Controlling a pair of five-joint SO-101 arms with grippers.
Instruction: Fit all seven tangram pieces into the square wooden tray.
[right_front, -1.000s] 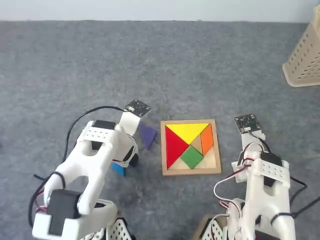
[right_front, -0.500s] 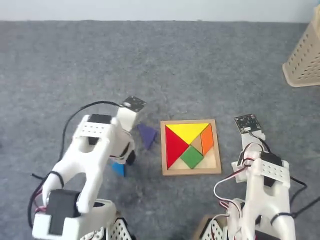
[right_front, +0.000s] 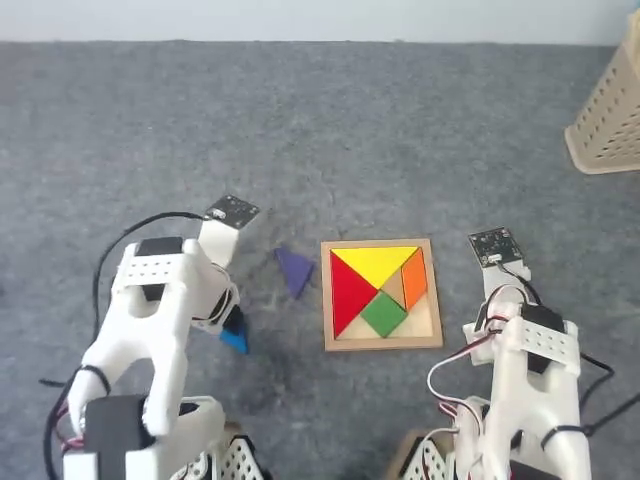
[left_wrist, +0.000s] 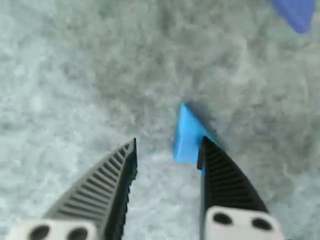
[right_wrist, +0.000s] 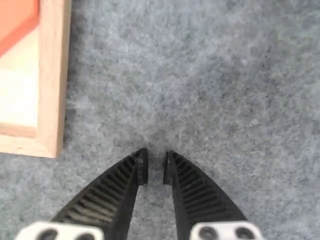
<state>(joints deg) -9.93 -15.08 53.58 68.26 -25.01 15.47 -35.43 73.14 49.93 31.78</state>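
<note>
The tray (right_front: 383, 344) sits on the table between the two arms and holds yellow (right_front: 375, 262), red (right_front: 345, 292), green (right_front: 384, 314) and orange (right_front: 415, 278) pieces, with bare wood along its right and lower part. The purple triangle (right_front: 296, 270) lies loose just left of the tray. The blue piece (left_wrist: 187, 136) lies farther left and nearer the arms, at the tip of the left claw (left_wrist: 168, 145). That claw is about half open and grips nothing. The blue piece sits off centre in the gap, hard against one finger (left_wrist: 220, 175) and partly hidden by it. That is the likely trouble: closing from here may make the near finger ride over the thin piece or shove it sideways across the table rather than pinch it. A corner-only grip could let the piece twist and drop on the way to the tray. The right claw (right_wrist: 155, 159) rests low over the table just right of the tray, almost closed and empty. If it swings inward it could nudge the tray and jar the seated pieces.
</note>
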